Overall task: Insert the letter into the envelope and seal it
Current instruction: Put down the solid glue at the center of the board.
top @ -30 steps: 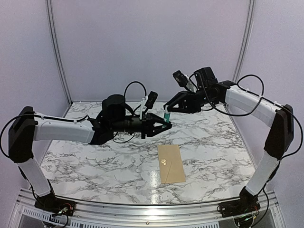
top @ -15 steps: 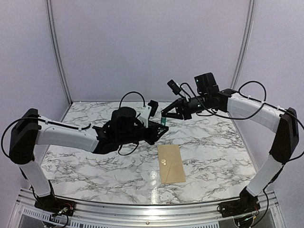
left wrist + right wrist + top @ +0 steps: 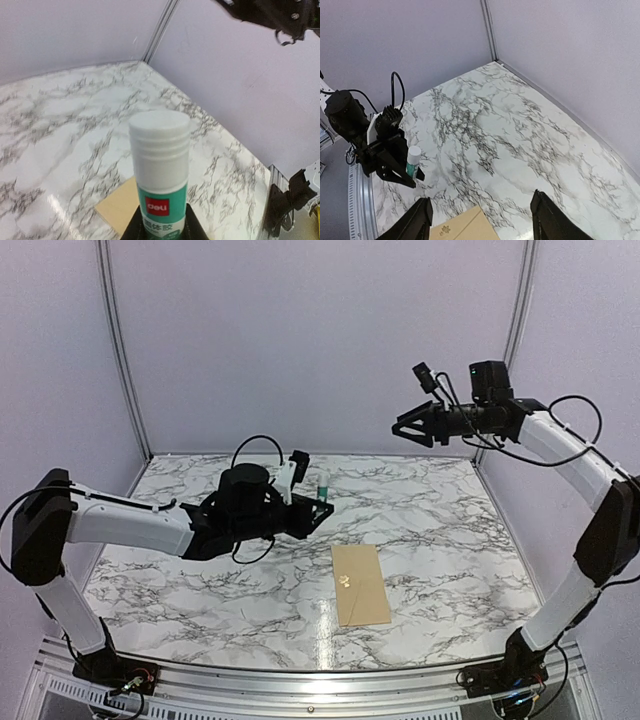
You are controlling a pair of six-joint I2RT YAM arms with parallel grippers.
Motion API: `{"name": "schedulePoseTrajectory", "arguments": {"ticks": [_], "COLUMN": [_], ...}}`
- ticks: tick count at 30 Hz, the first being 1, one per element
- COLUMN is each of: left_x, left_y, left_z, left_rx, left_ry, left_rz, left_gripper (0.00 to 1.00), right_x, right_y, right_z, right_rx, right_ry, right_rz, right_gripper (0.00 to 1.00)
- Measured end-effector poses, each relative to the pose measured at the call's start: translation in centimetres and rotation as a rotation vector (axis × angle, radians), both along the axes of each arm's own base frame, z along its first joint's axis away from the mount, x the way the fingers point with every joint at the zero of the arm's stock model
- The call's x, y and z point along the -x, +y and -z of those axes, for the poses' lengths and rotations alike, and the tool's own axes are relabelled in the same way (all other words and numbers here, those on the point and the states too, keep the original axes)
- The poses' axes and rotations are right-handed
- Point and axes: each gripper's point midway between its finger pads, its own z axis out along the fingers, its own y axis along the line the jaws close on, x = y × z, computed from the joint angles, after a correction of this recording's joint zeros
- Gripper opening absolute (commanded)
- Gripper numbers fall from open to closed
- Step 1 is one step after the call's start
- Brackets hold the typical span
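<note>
The left gripper (image 3: 320, 508), at the centre of the overhead frame, was clamped on the lower end of a glue stick (image 3: 323, 487), held above the marble table (image 3: 200, 580) with its white end pointing up. In the left wrist view the glue stick (image 3: 159, 165) filled the middle of the frame, its ribbed white cap on top and a green label with a red logo just above the dark fingers that pinched it from both sides.

The right gripper (image 3: 402, 428) hung high in the upper right of the overhead frame, well apart from the left arm, its jaws spread and holding nothing. Its own camera looked down between its two fingers (image 3: 547, 217) at the bottom edge of the frame, taking in the left gripper (image 3: 412, 175) and its stick at lower left.

The envelope (image 3: 360, 585) lay flat on the table, lower centre of the overhead frame, with a small gold mark on its upper face, and nothing was touching it.
</note>
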Motion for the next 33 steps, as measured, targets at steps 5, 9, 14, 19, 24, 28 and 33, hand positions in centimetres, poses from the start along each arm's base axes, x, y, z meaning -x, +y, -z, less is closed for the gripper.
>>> {"name": "schedulePoseTrajectory", "arguments": {"ticks": [5, 9, 14, 19, 24, 28, 33], "left_x": [1.2, 3.4, 5.7, 7.6, 8.0, 8.4, 9.3], "left_y": [3.0, 4.5, 7.5, 10.2, 10.4, 9.9, 9.1], "left_z": [5.2, 8.1, 10.7, 12.9, 14.8, 16.5, 18.0], "left_rx": [-0.147, -0.309, -0.517, -0.66, -0.743, -0.799, -0.843], "left_ry": [0.203, 0.338, 0.468, 0.555, 0.59, 0.602, 0.61], "left_rz": [0.022, 0.06, 0.072, 0.076, 0.091, 0.114, 0.149], "left_gripper": [0.12, 0.15, 0.19, 0.17, 0.16, 0.19, 0.26], "right_x": [0.0, 0.2, 1.1, 1.8, 2.7, 3.3, 3.7], "right_y": [-6.1, -9.2, -12.2, -14.3, -15.2, -15.1, -14.6], "right_z": [1.4, 6.3, 11.8, 12.2, 11.6, 13.5, 14.3], "right_rx": [0.055, 0.201, 0.374, 0.44, 0.415, 0.389, 0.364], "right_ry": [-0.034, -0.031, -0.005, -0.076, -0.147, -0.13, -0.112], "right_rz": [0.134, 0.262, 0.383, 0.478, 0.539, 0.539, 0.512], "right_gripper": [0.71, 0.77, 0.99, 0.99, 0.99, 0.99, 0.99]}}
